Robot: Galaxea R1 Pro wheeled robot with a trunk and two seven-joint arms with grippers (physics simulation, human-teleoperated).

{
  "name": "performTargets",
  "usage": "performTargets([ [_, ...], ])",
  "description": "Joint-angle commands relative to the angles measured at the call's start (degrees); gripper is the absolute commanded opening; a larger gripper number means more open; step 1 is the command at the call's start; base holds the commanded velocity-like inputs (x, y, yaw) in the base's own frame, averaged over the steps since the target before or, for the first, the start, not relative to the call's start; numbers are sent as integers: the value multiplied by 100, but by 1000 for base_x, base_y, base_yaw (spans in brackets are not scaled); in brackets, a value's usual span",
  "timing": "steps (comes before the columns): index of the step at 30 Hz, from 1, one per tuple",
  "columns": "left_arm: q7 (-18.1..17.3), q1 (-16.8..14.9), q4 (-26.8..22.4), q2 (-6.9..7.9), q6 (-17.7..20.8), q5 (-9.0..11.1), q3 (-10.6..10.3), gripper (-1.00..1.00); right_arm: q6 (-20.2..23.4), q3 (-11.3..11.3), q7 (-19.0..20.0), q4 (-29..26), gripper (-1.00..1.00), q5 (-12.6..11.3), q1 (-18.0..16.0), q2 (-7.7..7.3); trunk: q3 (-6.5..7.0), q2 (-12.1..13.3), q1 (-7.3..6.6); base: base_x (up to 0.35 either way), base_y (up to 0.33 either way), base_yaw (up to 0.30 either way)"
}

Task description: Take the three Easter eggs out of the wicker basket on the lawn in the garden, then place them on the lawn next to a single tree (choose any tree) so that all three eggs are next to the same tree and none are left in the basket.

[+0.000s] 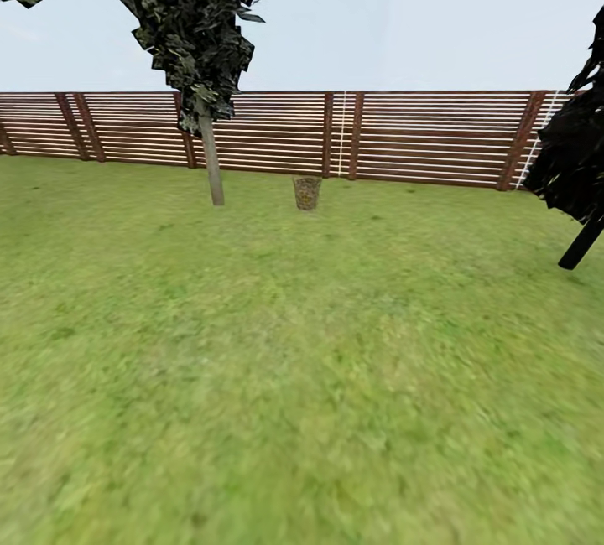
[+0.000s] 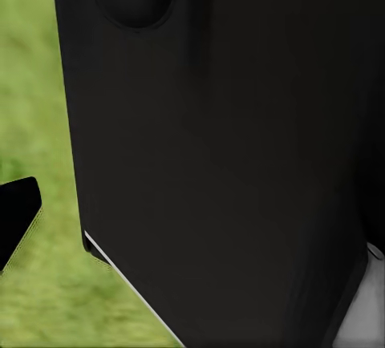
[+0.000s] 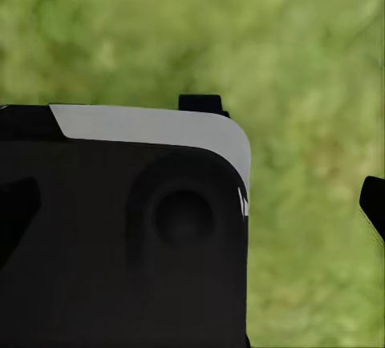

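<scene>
Far ahead on the lawn [image 1: 302, 377], the small brown wicker basket [image 1: 307, 192] stands close to the fence. From this distance the Easter eggs are hidden inside it. A tree [image 1: 211, 161] with a pale straight trunk and dark speckled foliage stands just left of the basket. In the left wrist view one black fingertip [image 2: 18, 218] shows at the picture's edge, over grass and beside my dark body panel [image 2: 224, 155]. In the right wrist view a fingertip [image 3: 374, 202] sits at the opposite edge, also above grass. Nothing is held between either gripper's fingers.
A brown slatted wooden fence [image 1: 419, 136] runs across the far side of the garden. At the right edge, a second, darker tree [image 1: 577, 151] leans on a black trunk. Open grass stretches from me to the basket.
</scene>
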Motion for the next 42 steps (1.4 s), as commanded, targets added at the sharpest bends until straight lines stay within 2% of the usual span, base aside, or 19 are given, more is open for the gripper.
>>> performTargets([
  [1,-2,-1,0,-1,-14,7,14,100,-20,-27,17,5,100,18,-3,-1,-5,-2,3,337,0,0],
  [42,-2,-2,0,-1,-14,7,14,100,-9,-23,17,6,100,14,-2,-3,-5,-2,3,337,0,0],
])
